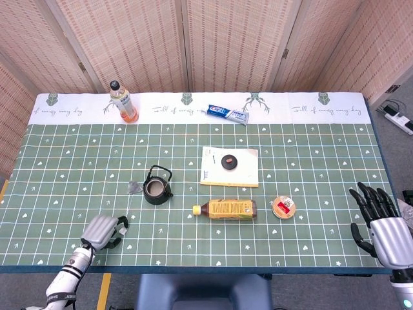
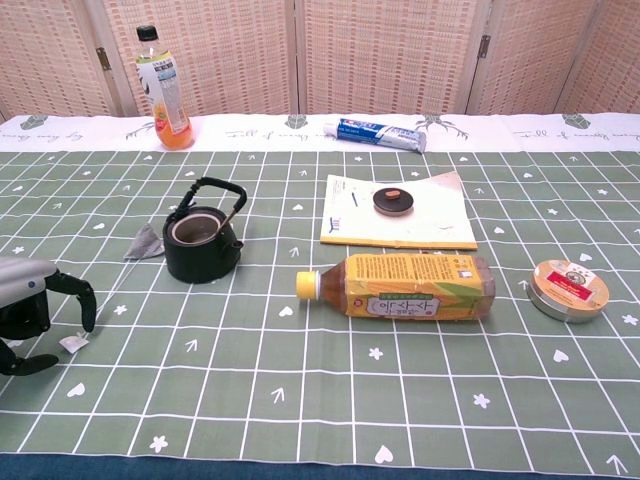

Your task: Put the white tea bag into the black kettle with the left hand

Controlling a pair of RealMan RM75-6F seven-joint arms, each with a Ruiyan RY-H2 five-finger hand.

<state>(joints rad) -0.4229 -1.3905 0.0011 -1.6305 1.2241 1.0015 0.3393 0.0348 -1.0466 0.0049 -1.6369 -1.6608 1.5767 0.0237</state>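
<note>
Reaching for the paper tag (image 2: pixel 72 344) at lower left, the left robot hand (image 2: pixel 30 312) brackets it with curled fingers; grip uncertain. Small white tea bag (image 2: pixel 146 242) lies beside the black iron kettle (image 2: pixel 201 245), nothing lifted.

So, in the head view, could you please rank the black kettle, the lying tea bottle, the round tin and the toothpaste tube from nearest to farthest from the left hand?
Measured from the left hand:
1. Black kettle, up and to the right of it.
2. Lying tea bottle, at the table's middle.
3. Round tin, past the bottle on the right.
4. Toothpaste tube, at the far edge.
</note>
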